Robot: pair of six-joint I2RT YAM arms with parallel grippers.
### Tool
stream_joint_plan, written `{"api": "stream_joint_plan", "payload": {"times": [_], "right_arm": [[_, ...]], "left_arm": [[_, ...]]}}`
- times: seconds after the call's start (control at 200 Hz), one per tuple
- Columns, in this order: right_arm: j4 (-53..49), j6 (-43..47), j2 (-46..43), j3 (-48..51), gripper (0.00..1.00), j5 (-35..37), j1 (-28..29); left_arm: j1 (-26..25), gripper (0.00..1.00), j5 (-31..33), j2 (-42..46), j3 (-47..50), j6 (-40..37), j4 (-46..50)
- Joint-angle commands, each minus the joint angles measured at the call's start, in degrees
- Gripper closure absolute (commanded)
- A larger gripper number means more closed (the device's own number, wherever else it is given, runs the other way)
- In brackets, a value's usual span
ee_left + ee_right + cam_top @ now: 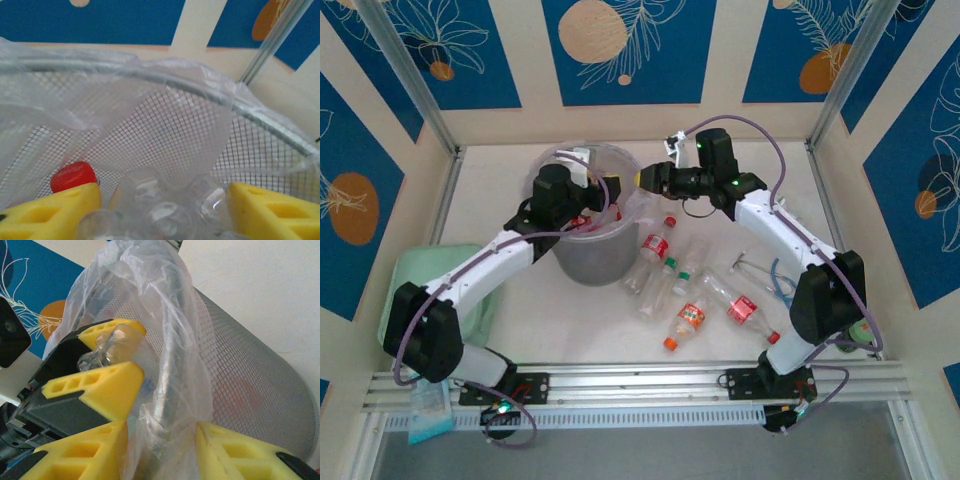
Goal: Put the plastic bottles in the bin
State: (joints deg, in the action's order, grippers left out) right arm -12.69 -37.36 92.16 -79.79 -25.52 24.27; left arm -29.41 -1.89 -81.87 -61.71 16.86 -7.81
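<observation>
The grey mesh bin [588, 255], lined with a clear bag, stands at the table's middle back. My left gripper [606, 192] hovers over its mouth, opening around a clear plastic bottle [165, 207] whose ribbed base faces the camera between the yellow fingers [50, 212]. A red cap [73, 176] of another bottle shows inside the bin. My right gripper [162, 440] is open around the bin's rim and bag [167, 370] at the right side [642, 178]. Several bottles [690, 318] lie on the table right of the bin.
A flat pale green tray [405, 290] lies at the left under the left arm. Loose wire pieces [780, 282] sit by the right arm. A blue-white packet [428, 412] lies beyond the front rail. The enclosure's walls and posts ring the table.
</observation>
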Motion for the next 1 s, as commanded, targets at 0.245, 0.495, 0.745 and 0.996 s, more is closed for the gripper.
{"api": "stream_joint_plan", "payload": {"times": [0.245, 0.495, 0.745, 0.996], "right_arm": [[-3.1, 0.1, -0.1, -0.6, 0.46, 0.5, -0.5], [-2.9, -0.1, -1.5, 0.4, 0.42, 0.7, -1.2], [-5.2, 2.3, -5.9, 2.0, 0.29, 2.3, -2.3], [-13.8, 5.0, -16.9, 6.8, 0.1, 8.0, -9.4]], "left_arm": [[-0.7, 0.08, -4.0, 4.0, -10.8, -3.0, 11.2], [-0.6, 0.08, -2.8, 6.8, -13.3, -3.0, 15.8], [-0.7, 0.09, 2.8, 10.1, -18.8, -1.5, 27.5], [-0.5, 0.05, 10.9, 15.3, -21.5, -2.1, 41.2]]}}
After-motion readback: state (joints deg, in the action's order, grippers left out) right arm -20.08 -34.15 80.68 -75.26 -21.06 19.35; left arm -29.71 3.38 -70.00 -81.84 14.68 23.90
